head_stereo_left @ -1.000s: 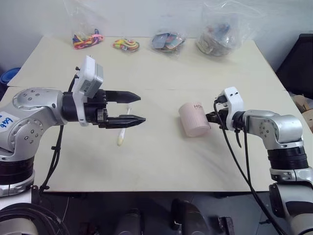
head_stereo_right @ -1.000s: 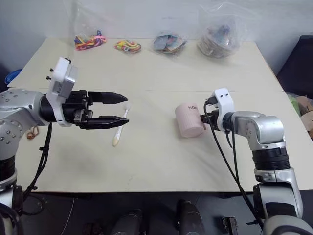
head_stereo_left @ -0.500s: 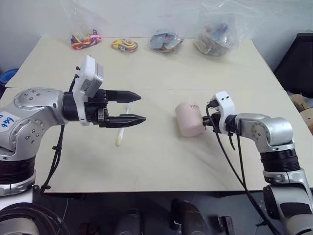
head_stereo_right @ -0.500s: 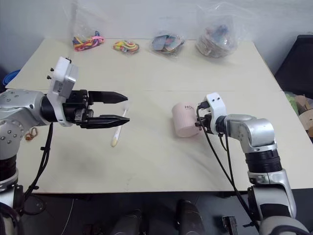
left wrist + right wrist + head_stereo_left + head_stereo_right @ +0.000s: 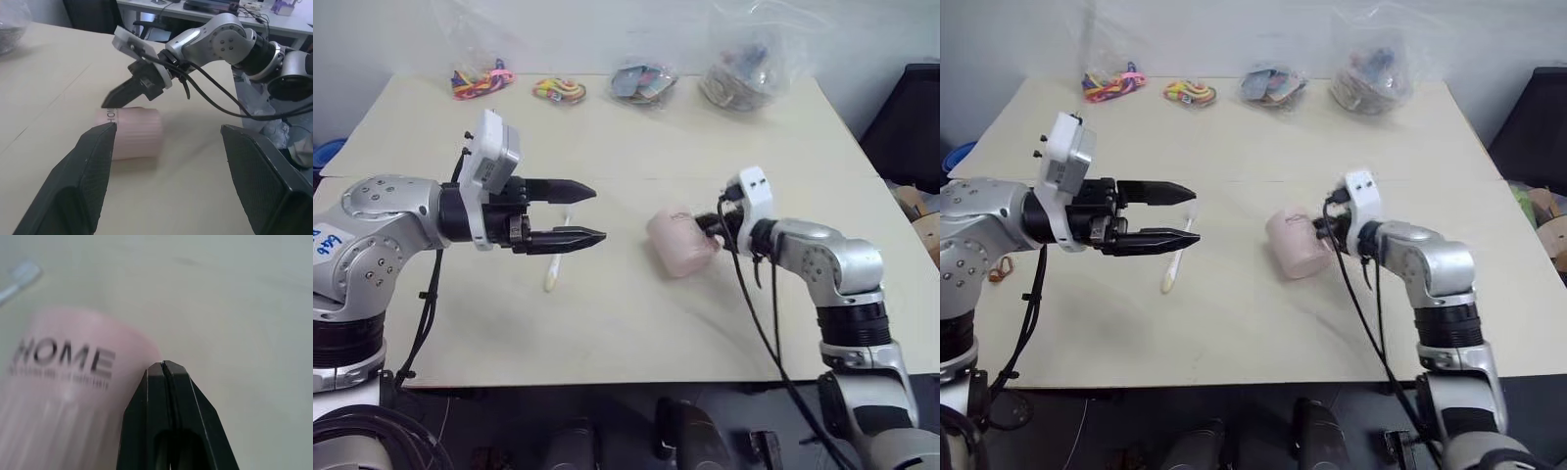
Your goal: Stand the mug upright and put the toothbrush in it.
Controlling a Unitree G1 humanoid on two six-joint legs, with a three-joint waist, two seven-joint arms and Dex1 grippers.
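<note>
The pink mug (image 5: 679, 242) lies on its side near the middle of the bench (image 5: 626, 333), well in from every edge. Its ribbed wall faces up and its "HOME" lettering sits near one end. The right claw (image 5: 110, 101) has its two black fingers pressed tight together with nothing between them. Their tip rests against the mug's wall on the side toward the bench's right edge. The toothbrush (image 5: 555, 266) lies flat on the bench, apart from the mug on the side toward the left edge. The left claw (image 5: 592, 211) hangs above the toothbrush, fingers spread wide and empty, pointing across at the mug. Four clear bags of small items (image 5: 563, 90) line the far edge.
</note>
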